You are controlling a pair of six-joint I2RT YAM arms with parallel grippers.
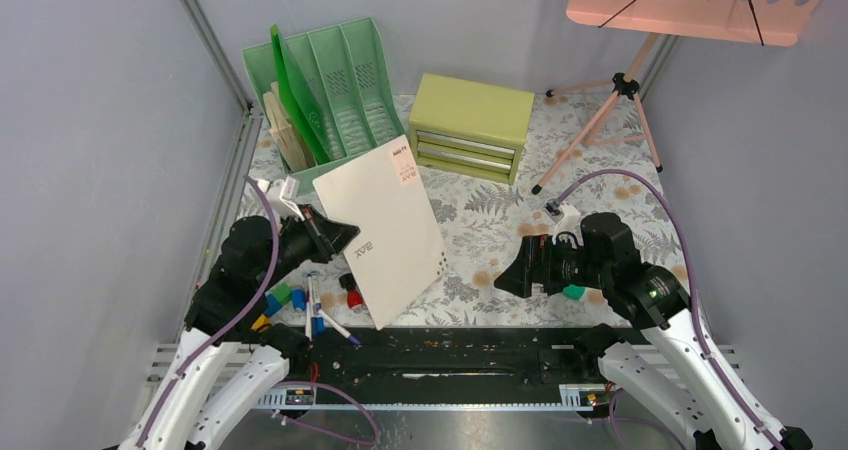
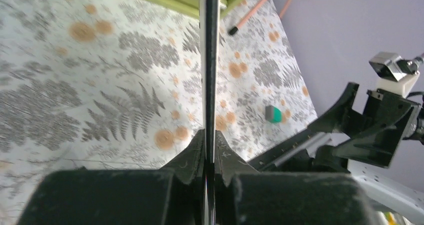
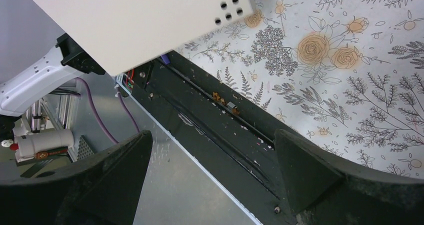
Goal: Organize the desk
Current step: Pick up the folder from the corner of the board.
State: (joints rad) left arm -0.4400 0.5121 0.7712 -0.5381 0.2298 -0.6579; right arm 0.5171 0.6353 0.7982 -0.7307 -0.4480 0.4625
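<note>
Desk (image 1: 480,220): one flat rectangular top with a pale covering of grey ferns and orange flowers, lying level beneath both pairs of fingers. Its long axis runs side to side, from the left fingers (image 1: 335,235) toward the right fingers (image 1: 510,268). Its short axis runs from the black rail (image 1: 450,350) under the fingers to the rear wall.

Left fingers: closed tight on one white folder (image 1: 385,230), gripping its left long edge about midway. In the left wrist view the folder (image 2: 209,60) appears edge-on, pinched between the two fingers (image 2: 222,152). Its long axis runs across the fingers, from far to near. Whether its near corner touches the desk cannot be told.

Right fingers: spread wide and holding nothing. In the right wrist view they straddle the black rail (image 3: 220,130), with the patterned desk (image 3: 350,85) beyond one finger (image 3: 305,170) and a corner of the folder (image 3: 150,20) ahead.

Other items:
- one yellow-green chest (image 1: 470,128) with three drawers, beyond the left fingertips
- one mint-green file rack (image 1: 325,90), farther left of the chest
- one pink music stand (image 1: 690,5) on a tripod, beyond the right fingers
- one teal block (image 1: 573,292), just behind the right fingers
- several markers (image 1: 315,310) and small coloured pieces behind the left fingers, with the exact number unclear
</note>
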